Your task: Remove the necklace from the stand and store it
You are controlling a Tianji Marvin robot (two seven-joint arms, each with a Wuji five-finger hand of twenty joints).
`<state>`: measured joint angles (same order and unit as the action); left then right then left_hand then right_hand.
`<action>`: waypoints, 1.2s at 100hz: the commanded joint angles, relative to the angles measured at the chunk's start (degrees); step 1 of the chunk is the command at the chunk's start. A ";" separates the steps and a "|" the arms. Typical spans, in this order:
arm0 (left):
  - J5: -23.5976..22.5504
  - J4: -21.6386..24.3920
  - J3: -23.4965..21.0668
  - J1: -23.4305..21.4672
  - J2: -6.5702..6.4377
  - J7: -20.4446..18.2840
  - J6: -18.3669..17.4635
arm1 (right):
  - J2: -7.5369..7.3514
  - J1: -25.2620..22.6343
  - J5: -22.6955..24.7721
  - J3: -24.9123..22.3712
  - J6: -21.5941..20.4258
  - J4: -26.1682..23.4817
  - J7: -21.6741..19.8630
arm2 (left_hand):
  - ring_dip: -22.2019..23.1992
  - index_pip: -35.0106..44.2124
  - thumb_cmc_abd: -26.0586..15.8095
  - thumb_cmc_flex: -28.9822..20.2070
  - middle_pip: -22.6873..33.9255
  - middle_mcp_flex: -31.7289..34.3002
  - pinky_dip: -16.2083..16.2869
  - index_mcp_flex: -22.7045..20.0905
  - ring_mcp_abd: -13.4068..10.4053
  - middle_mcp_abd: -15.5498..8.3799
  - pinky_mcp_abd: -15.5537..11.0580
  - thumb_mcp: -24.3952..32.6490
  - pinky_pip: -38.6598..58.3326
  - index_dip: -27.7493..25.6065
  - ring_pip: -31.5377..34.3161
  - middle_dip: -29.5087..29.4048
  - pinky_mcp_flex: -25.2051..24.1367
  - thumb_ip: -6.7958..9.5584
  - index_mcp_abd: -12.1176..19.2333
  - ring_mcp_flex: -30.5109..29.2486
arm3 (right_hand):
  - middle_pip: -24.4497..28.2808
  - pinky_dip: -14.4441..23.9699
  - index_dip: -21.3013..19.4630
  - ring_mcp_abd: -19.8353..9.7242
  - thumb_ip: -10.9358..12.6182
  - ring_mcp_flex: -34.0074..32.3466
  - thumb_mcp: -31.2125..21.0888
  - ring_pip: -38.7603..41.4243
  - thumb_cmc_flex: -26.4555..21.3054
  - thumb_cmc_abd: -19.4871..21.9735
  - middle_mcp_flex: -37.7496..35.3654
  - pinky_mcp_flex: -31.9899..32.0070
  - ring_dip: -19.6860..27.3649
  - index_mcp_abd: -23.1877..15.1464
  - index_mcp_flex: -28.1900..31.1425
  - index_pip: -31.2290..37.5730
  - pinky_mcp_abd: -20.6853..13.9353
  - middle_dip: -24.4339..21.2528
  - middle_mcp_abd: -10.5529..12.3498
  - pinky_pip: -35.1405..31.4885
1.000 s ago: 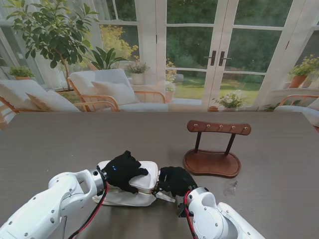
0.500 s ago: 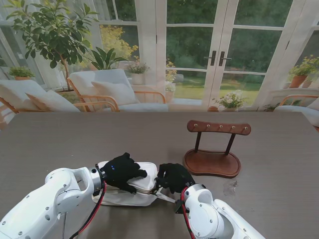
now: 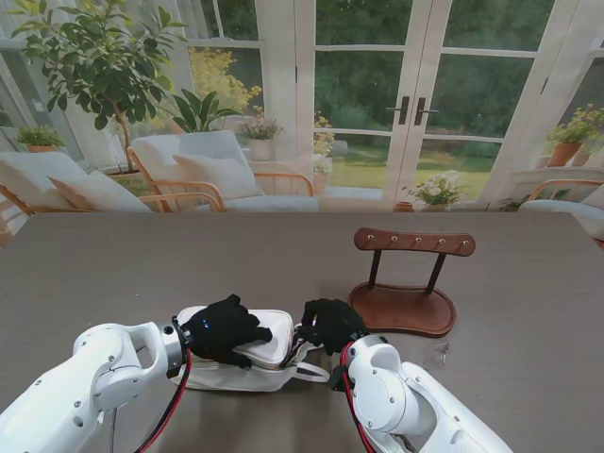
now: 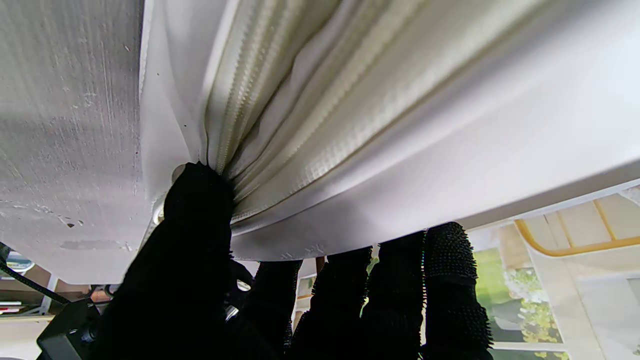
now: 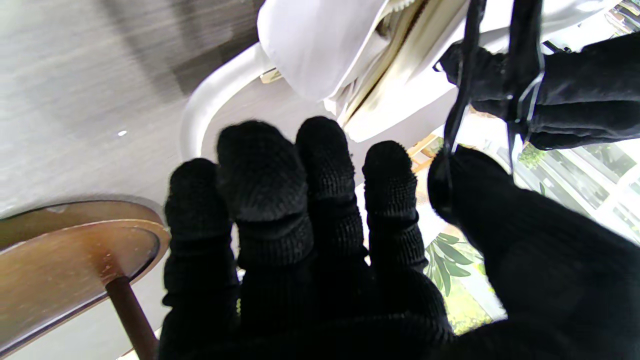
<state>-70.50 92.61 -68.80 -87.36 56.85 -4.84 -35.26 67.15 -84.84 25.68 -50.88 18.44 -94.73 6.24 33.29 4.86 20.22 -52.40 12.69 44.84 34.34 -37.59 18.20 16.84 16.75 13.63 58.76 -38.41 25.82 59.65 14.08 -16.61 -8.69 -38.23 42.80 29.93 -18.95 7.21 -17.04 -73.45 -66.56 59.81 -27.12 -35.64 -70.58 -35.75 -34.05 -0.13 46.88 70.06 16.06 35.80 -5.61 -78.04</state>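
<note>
Left hand (image 3: 225, 328) clamped on white pouch (image 3: 274, 342). Right hand (image 3: 330, 324) closed on dark strands beside pouch. Necklace likely in right hand; stand (image 3: 404, 283) bare. Recommend keeping mouth wide, confirming necklace inside before zipping

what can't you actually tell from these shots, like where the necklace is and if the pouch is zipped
- Necklace: not visible on the wooden stand, nor anywhere else in the stand's view; the dark strands at the right hand are likely it.
- Zipper: the left wrist view shows its teeth close up, but not the slider.
- Right hand: its fingers block the right wrist view, so any grip on the pouch strap is unclear.
</note>
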 commanded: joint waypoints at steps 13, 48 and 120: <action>-0.34 -3.32 -0.13 -2.40 -1.18 -3.49 -0.63 | 0.18 1.24 0.71 0.37 1.02 0.72 -0.76 | 1.11 58.12 -4.58 -13.68 10.22 11.59 -0.91 -8.95 -4.46 -11.14 -1.21 14.70 -0.20 -5.58 4.18 4.13 -0.50 3.88 8.93 -1.87 | 0.75 -1.12 -1.97 -1.64 -0.80 -1.79 -6.05 2.28 -1.55 0.39 -2.51 -13.30 -1.17 -0.01 0.59 1.04 0.38 1.22 0.21 -3.86; 1.18 -2.32 -1.43 -3.64 -1.16 -5.52 -1.86 | -0.18 1.60 3.62 0.84 4.83 -0.96 -1.55 | 0.85 57.78 -2.54 -12.61 9.76 13.16 -1.23 -10.74 -5.06 -11.80 -1.85 19.01 -0.44 -6.42 3.76 4.21 -0.98 2.75 10.37 -1.92 | 0.17 -1.18 -2.40 -2.33 -1.10 -1.80 -5.21 3.98 -1.90 1.20 -3.76 -14.84 -1.78 -0.09 -0.15 1.40 0.29 0.98 0.35 -4.20; 3.20 -1.45 -2.06 -4.12 -1.28 -8.79 -3.04 | 0.06 8.28 4.59 3.58 10.88 3.26 -3.97 | 0.76 57.05 -1.05 -10.23 9.31 14.46 -1.60 -12.20 -5.21 -11.93 -1.95 23.09 -1.51 -6.86 3.44 4.11 -1.88 1.72 11.41 -2.14 | -0.14 -1.24 -2.60 -2.75 -1.19 -1.82 -3.96 4.36 -2.05 2.21 -3.85 -15.08 -1.78 -0.94 -0.98 1.54 -0.13 1.14 0.76 -4.31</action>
<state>-66.27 94.47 -71.46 -89.04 56.78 -9.86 -37.71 67.04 -78.08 30.06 -46.82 28.46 -92.23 2.64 32.51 4.83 20.36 -52.45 10.25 44.84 33.26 -37.56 18.21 16.85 15.99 25.13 58.04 -38.39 23.27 59.65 13.38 -17.64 -10.13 -38.11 42.68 29.91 -20.45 6.89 -18.87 -73.47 -66.38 62.70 -26.78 -36.40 -71.22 -35.77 -35.20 -0.19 46.76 70.06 16.06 35.85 -5.51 -78.56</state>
